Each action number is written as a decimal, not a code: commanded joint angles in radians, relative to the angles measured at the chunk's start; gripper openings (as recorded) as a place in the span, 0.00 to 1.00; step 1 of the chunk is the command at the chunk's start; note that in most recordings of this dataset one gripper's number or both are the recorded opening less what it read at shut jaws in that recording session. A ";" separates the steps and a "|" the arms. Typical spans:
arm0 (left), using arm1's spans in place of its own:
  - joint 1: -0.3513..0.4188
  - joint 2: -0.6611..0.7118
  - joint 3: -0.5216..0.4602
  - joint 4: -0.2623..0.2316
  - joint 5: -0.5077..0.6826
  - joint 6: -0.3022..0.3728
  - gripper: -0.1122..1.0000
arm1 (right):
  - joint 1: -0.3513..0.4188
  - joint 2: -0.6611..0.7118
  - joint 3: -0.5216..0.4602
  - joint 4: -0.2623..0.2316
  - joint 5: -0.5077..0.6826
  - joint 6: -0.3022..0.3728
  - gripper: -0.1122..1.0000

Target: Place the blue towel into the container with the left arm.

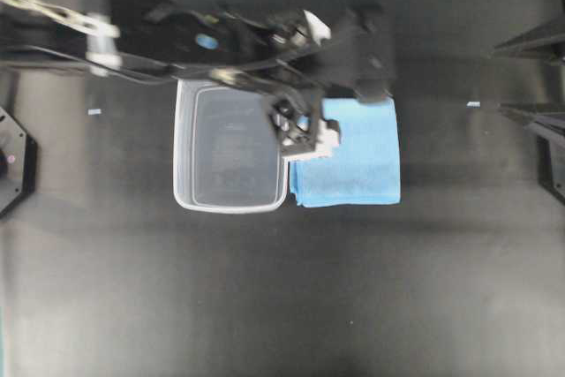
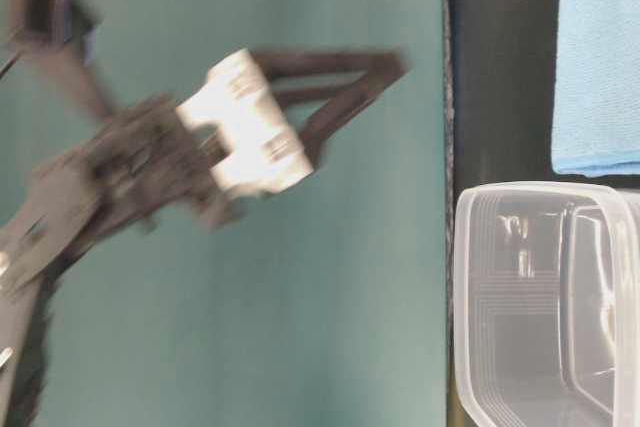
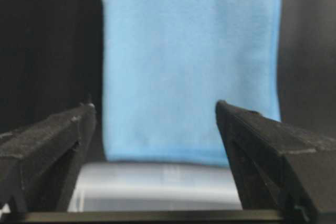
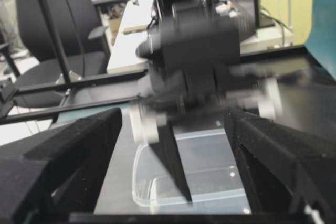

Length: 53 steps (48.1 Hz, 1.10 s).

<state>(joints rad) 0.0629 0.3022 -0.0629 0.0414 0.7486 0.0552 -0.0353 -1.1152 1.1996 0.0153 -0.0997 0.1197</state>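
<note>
A: Towel (image 1: pixel 353 156)?
B: Flat on tabletop (image 1: pixel 265 289), touching tub (image 1: pixel 229 147).
A: Left gripper (image 1: pixel 305 134)?
B: Jaws wide, empty, above tub's rim and towel's edge. Right gripper (image 4: pixel 173 182) wide too, well clear.

one blue towel (image 1: pixel 353 158), one clear container (image 1: pixel 228 149), two black arms

A dark, faintly glossy table (image 1: pixel 265 289) fills the overhead view. Behind it stands a teal wall (image 2: pixel 330 277) — seen sideways at table level. In the right wrist view: a black office chair (image 4: pixel 47 30), and a white desk (image 4: pixel 134 30) cluttered with blurred equipment.
</note>
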 commanded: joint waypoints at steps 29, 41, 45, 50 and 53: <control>-0.023 0.325 -0.175 0.003 0.057 0.017 0.90 | -0.002 -0.052 -0.014 0.003 0.038 0.002 0.78; -0.037 0.345 -0.164 0.003 0.057 0.015 0.89 | -0.002 -0.058 -0.015 0.005 0.038 0.000 0.78; -0.035 0.344 -0.164 0.003 0.061 0.015 0.87 | -0.002 -0.058 -0.015 0.005 0.038 0.000 0.78; -0.038 0.339 -0.163 0.003 0.074 0.015 0.73 | -0.002 -0.058 -0.017 0.005 0.038 0.000 0.78; -0.041 0.336 -0.166 0.003 0.080 0.017 0.59 | -0.002 -0.060 -0.017 0.005 0.038 0.000 0.78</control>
<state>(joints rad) 0.0307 0.6381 -0.2286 0.0414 0.8222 0.0706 -0.0353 -1.1796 1.1980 0.0153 -0.0568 0.1197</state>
